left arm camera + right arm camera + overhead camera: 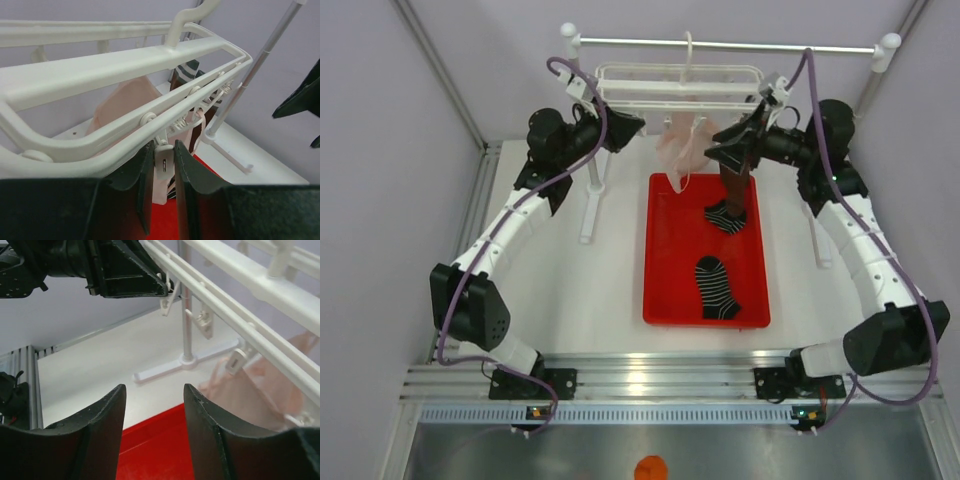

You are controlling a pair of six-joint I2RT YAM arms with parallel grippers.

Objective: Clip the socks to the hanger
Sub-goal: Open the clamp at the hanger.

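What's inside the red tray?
In the red tray lie a striped sock near the middle and a second striped sock farther back. A brown sock and pink cloth hang over its far end, hiding the floor beneath them.

My left arm (510, 225) and right arm (865, 250) reach up and forward with elbows out, my left gripper (163, 150) pinched narrow on a peg (163, 162), my right gripper (154, 390) facing it, jaws parted and holding nothing.
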